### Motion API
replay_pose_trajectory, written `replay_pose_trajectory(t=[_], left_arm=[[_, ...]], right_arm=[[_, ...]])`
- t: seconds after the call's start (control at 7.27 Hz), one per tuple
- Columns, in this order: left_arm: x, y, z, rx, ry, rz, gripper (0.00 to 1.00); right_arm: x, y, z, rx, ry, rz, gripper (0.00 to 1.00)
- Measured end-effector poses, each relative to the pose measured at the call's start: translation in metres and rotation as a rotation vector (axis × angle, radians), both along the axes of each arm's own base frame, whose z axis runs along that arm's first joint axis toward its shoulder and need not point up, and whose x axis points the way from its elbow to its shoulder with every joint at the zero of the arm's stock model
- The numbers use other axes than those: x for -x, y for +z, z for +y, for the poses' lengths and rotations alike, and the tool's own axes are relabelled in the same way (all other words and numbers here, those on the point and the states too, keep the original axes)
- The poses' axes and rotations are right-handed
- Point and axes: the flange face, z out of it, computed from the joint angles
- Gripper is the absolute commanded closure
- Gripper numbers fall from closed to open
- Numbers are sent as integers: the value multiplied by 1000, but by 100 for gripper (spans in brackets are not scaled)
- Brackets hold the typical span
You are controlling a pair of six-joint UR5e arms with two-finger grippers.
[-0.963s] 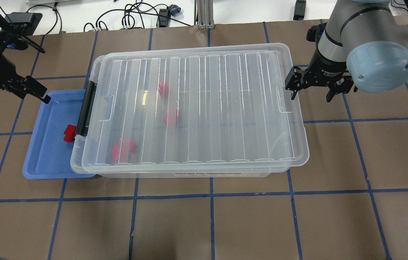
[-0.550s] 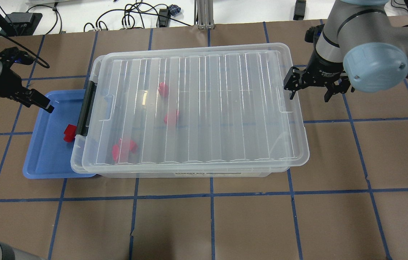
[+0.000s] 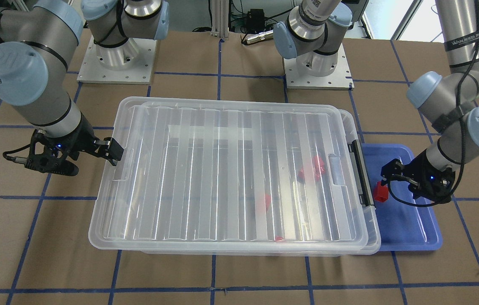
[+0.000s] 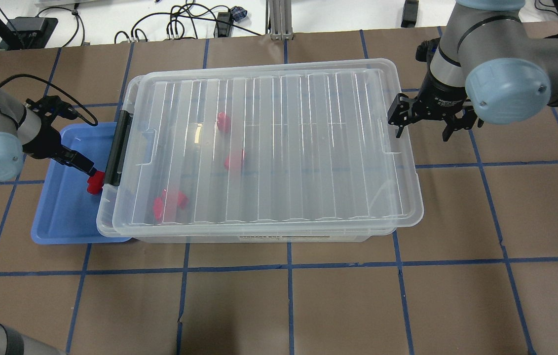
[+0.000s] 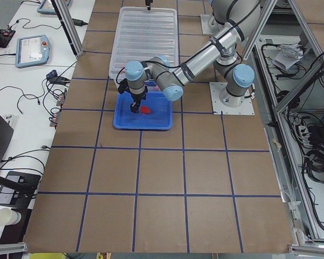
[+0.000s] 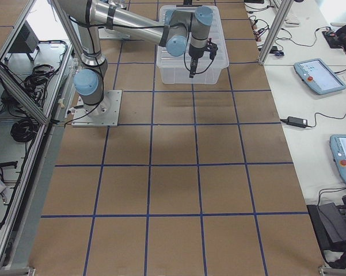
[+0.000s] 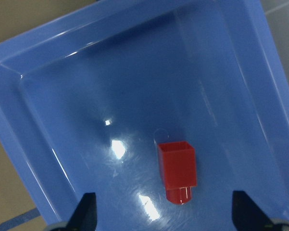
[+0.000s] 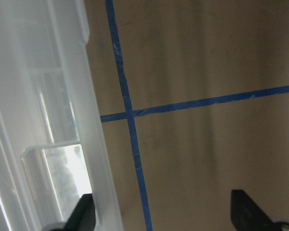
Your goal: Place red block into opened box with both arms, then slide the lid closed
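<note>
**Left pincer wide open over the red block in the tray**

Seen from above, the brown table [image 4: 308,305] has blue tape lines on it. The big clear box [image 4: 259,238] sits in the middle. Its clear lid [image 4: 308,148] lies on top and sticks out a bit past the 3 o'clock end. A blue tray [image 4: 56,222] lies at 9 o'clock of the box, with its edge tucked under the box's rim.

The right pincer [image 4: 422,129] hangs at 2 o'clock of the box. It is spread wide and holds nothing. One finger is just beside the lid's edge.

The left pincer [image 4: 82,166] is low over the tray, spread wide too.

A black bar [image 4: 117,148] runs along the box's 9 o'clock end.

The red block [image 7: 178,168] lies on the tray floor between the left fingers and does not touch them. It is on the tray's 3 o'clock side, near the black bar. More red blocks [image 4: 234,160] show through the lid.
</note>
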Motion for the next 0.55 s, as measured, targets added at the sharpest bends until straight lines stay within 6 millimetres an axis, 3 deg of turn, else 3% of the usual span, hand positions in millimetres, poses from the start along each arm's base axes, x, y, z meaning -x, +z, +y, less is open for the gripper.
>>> replay_pose_trajectory(t=[0.41, 0.55], left_arm=[[10, -23, 4, -22, 26, 8, 0], [11, -27, 4, -32, 44, 12, 11]], right_arm=[[9, -2, -2, -4, 0, 14, 0], [18, -3, -3, -7, -7, 24, 0]])
